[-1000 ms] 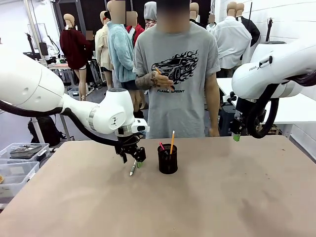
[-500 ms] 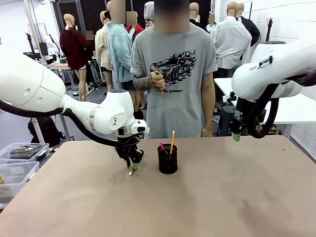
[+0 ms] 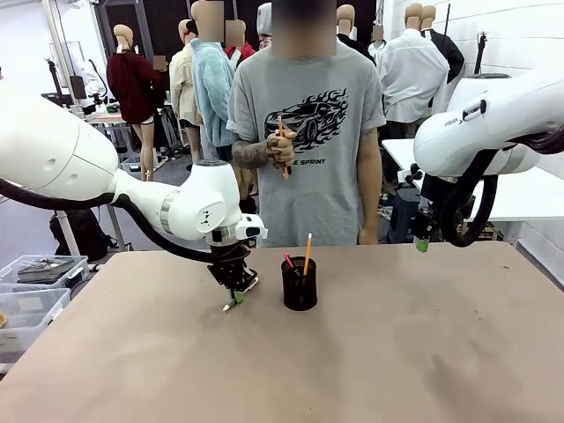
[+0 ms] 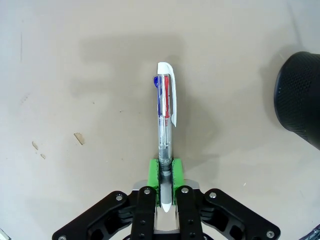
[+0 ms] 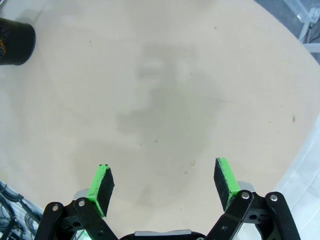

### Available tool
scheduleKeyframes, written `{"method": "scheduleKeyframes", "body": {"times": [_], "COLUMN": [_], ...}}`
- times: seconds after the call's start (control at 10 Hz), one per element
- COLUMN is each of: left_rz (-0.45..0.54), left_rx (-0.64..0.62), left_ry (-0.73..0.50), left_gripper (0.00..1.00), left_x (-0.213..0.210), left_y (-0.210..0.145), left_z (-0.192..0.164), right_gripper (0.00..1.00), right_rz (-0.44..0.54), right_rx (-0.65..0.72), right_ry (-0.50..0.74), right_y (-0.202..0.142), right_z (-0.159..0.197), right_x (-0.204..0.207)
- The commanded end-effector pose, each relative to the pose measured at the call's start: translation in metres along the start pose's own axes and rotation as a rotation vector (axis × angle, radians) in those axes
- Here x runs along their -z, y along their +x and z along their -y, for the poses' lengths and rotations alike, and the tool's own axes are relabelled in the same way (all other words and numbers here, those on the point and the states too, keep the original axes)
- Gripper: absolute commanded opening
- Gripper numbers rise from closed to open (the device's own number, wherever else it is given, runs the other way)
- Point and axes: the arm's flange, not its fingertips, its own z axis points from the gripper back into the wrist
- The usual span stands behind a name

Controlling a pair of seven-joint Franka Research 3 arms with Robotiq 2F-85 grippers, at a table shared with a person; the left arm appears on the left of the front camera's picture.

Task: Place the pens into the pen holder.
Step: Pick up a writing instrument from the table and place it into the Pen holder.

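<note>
Silver-white pen: held between the green pads of the left gripper, which is clamped on the pen's lower barrel near the tip. The clear barrel and white clip end project out to one side of the pads, crosswise to the fingers. The pen runs low along the table; whether it rests on the surface cannot be told. In the front view, the left gripper points down at the table, just left of the pen holder, with the pen's end showing below the pads.

Pen holder: black mesh cup, upright on the table, near the held pen but apart from it. It contains 2 items: a yellow-orange pencil and a dark pen with red end, both leaning and projecting above the rim.

Right gripper: jaws spread wide, nothing between the pads, hanging above bare table well to the right of the holder.

Person: stands at the far side, 1 hand at the chest holding an orange pencil.
</note>
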Motion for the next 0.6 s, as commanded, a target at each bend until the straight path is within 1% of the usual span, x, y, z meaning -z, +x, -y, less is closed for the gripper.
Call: {"method": "scheduleKeyframes", "body": {"times": [0.0,0.1,0.2,0.3,0.5], "left_rz": [0.067,0.124,0.181,0.215,0.321], "left_rx": [0.088,0.127,0.136,0.154,0.304], "left_ry": [-0.062,-0.104,-0.117,-0.133,-0.23], "left_gripper": [0.0,0.0,0.0,0.0,0.0], "left_x": [-0.017,-0.027,-0.035,-0.04,-0.044], "left_y": [-0.015,-0.026,-0.035,-0.043,-0.06], "left_z": [-0.014,-0.024,-0.034,-0.042,-0.053], "right_gripper": [1.0,1.0,1.0,1.0,1.0], "right_rz": [0.007,0.007,0.007,0.007,0.007], "right_rx": [0.006,0.006,0.006,0.006,0.006], "right_ry": [0.005,0.005,0.005,0.005,0.005], "right_y": [0.001,0.001,0.001,0.001,0.001], "right_z": [0.0,0.0,0.0,0.0,0.0], "right_x": [0.002,0.002,0.002,0.002,0.002]}}
